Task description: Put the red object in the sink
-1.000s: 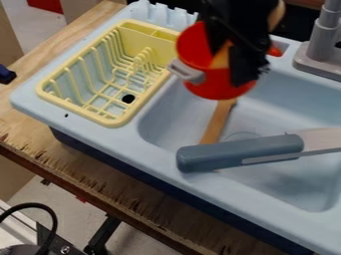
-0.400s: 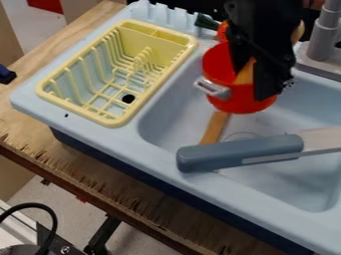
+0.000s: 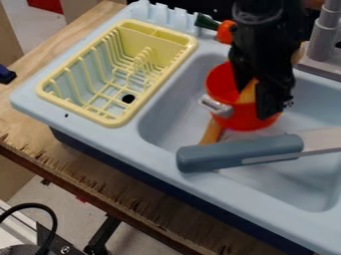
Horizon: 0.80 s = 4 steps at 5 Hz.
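In the gripper (image 3: 257,102), pinched by its wall, holds the red pot (image 3: 225,82) over the sink basin (image 3: 165,117), long axis slanting from upturned mouth at upper left to base at lower right, with silver handle (image 3: 216,106) leftward.

Arm (image 3: 269,32): black all over, a thick, blocky column with dark, mostly matt surfaces
Upper housing (image 3: 256,11): rounded, almost drum-like, with a faint grey sheen along its curved edge
Lower body: black as well, its outline broken up by small steps and corners
Gripper (image 3: 254,99): black, two-fingered, the same dark finish as the arm
Near finger (image 3: 271,99): a flat, long slab with straight sides and a blunt end
Fittings (image 3: 287,103): small pale glints at the finger's outer edge, probably screw heads, though too small to be sure
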Available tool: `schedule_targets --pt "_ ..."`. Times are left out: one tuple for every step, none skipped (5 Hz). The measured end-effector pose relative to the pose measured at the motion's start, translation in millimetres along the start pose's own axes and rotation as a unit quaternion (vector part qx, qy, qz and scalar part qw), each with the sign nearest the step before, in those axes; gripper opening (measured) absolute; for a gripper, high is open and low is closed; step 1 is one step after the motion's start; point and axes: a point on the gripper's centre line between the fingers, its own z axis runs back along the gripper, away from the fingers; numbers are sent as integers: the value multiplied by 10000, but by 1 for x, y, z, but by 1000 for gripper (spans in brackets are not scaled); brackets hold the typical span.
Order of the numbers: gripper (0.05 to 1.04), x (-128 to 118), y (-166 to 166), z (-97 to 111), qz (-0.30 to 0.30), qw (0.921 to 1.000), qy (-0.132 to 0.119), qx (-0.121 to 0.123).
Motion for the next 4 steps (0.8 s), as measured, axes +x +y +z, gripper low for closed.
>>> schedule_targets --pt "657 2 3 -13 76 10000 13 14" --pt "657 0 5 -22 141 9998 93 -74" --pt "657 -1 4 -26 180 9997 112 -155" --pt "657 -3 4 -32 185 9994 195 -208"
